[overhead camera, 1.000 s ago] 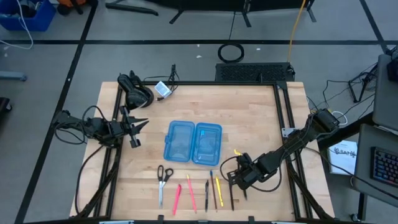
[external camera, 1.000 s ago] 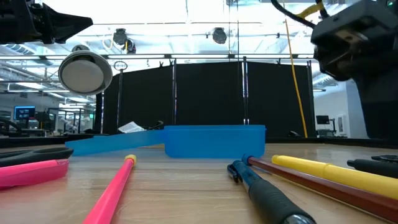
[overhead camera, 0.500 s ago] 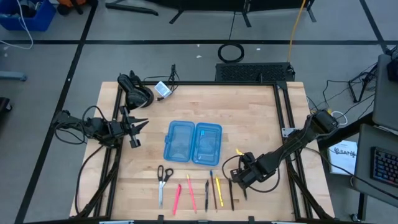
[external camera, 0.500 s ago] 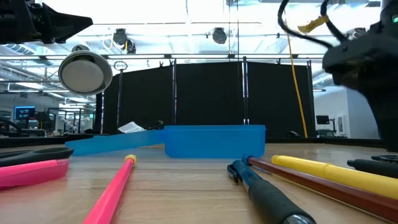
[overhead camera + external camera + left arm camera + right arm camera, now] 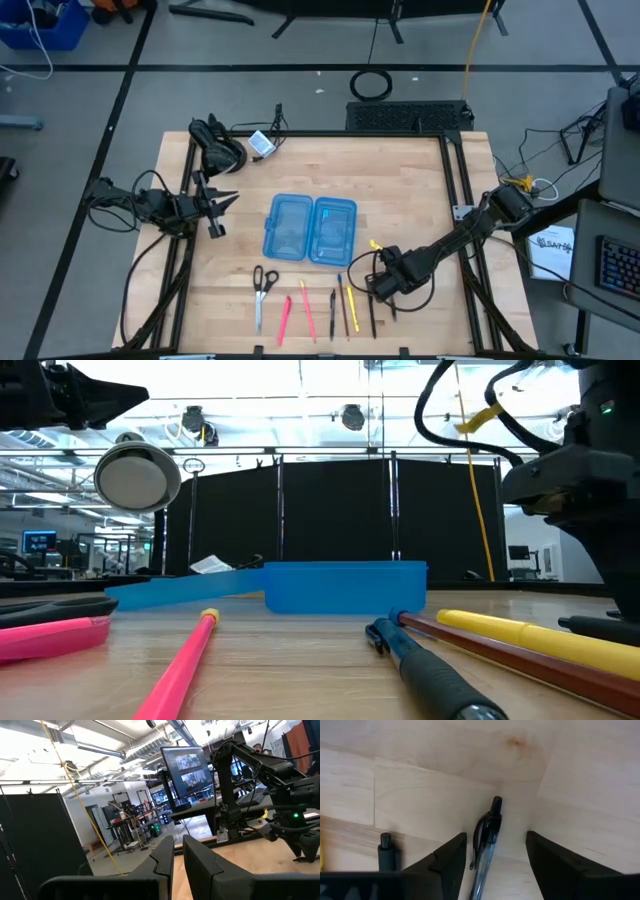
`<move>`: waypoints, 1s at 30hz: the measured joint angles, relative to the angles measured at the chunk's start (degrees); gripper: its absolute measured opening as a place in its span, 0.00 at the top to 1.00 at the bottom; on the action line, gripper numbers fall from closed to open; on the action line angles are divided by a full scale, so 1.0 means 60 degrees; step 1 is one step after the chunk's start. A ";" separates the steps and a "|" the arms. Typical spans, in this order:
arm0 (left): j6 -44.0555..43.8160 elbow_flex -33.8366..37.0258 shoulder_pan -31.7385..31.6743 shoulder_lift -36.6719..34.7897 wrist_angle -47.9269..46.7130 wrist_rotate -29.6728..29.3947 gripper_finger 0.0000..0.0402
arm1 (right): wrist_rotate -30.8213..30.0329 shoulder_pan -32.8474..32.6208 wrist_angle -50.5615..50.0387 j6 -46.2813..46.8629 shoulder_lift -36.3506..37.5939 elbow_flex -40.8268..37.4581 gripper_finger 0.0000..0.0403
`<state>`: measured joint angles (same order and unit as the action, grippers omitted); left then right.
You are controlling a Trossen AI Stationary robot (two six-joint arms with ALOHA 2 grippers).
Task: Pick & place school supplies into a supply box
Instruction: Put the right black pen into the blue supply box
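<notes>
The open translucent blue supply box (image 5: 310, 228) lies flat at mid-table, both halves up; its wall shows in the low view (image 5: 345, 588). Near the table's near edge lie, in a row, the scissors (image 5: 262, 288), a pink pen (image 5: 285, 318), thin pencils, a yellow pen (image 5: 351, 300) and a black pen (image 5: 372, 312). My right gripper (image 5: 385, 283) is down at the table around that black pen (image 5: 487, 837), open, one finger (image 5: 447, 862) on each side, not touching. My left gripper (image 5: 215, 205) waits at the table's left edge, fingers (image 5: 165, 857) nearly together.
A coiled black cable and a small white item (image 5: 262, 143) sit at the far left corner. The other black pen (image 5: 386, 851) lies close beside my right gripper. Bare wood stretches between the box and the table's right edge (image 5: 440, 210).
My right gripper has shifted a little toward the table's right, coming down around the rightmost black pen. The supplies and the box have not moved.
</notes>
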<state>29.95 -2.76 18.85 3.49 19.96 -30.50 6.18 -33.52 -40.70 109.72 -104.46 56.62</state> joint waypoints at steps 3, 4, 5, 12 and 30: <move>0.0000 0.0000 0.0000 -0.0002 0.0001 0.0003 0.88 | 0.0199 0.0017 -0.0074 0.0176 -0.0164 0.0010 0.54; 0.0000 0.0000 0.0000 0.0000 0.0001 0.0003 0.88 | 0.0264 0.0030 -0.0078 0.0220 -0.0187 0.0011 0.55; 0.0000 0.0000 0.0000 0.0000 -0.0003 0.0003 0.88 | 0.0322 0.0036 -0.0078 0.0221 -0.0210 0.0013 0.57; 0.0000 0.0001 -0.0001 -0.0001 -0.0005 0.0005 0.88 | 0.0126 0.0033 -0.0019 -0.0050 -0.0249 0.0018 0.70; 0.0002 0.0000 -0.0002 -0.0002 -0.0045 0.0007 0.88 | -0.0580 -0.0021 -0.0091 -0.0759 -0.0190 0.0007 0.92</move>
<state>29.97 -2.76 18.84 3.48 19.69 -30.46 2.70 -33.64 -41.25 105.17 -105.60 56.66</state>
